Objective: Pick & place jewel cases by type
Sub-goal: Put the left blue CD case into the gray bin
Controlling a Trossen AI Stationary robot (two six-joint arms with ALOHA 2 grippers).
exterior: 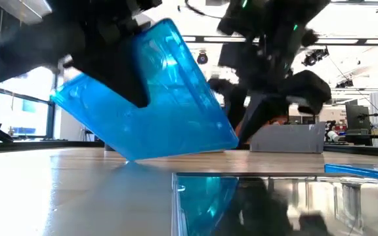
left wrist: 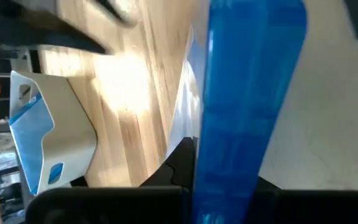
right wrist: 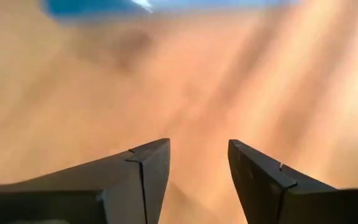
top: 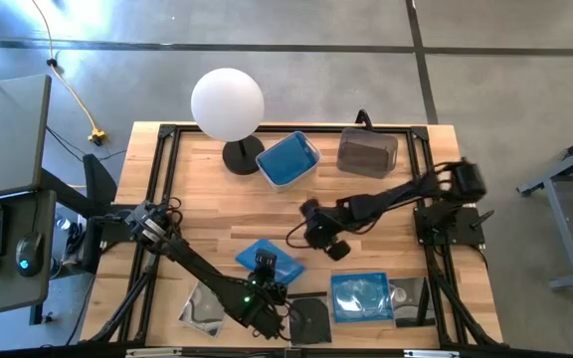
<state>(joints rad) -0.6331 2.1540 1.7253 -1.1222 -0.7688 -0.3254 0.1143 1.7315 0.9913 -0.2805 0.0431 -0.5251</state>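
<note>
Our left gripper [top: 263, 288] pinches a translucent blue jewel case [exterior: 146, 98] by its edge, fingers pressed against both faces; the low view shows the case tilted, its lowest corner at or just above the table [top: 202, 199], and we cannot tell whether it touches. In the left wrist view the same case rises edge-on straight out from between our fingers.

We judge this the carry step: one blue case is lifted and bound for its bin. Well ahead of the left gripper, toward the far edge, stands the blue tub [top: 287, 159], with the grey tub [top: 367, 153] beside it and a white globe lamp [top: 228, 104] nearby. The next move calls for raising the case clear of the wood, swinging it across to the blue tub and levelling it before release; the tilt suggests it could catch a corner if we travel low.

Just beside the left gripper lie a dark case [top: 311, 319] and a clear case [top: 205, 307]; another blue case [top: 362, 297] lies farther toward our right arm.

Our right gripper [right wrist: 197, 165] hovers over bare wood between us and the tubs, fingers spread with nothing between them.
</note>
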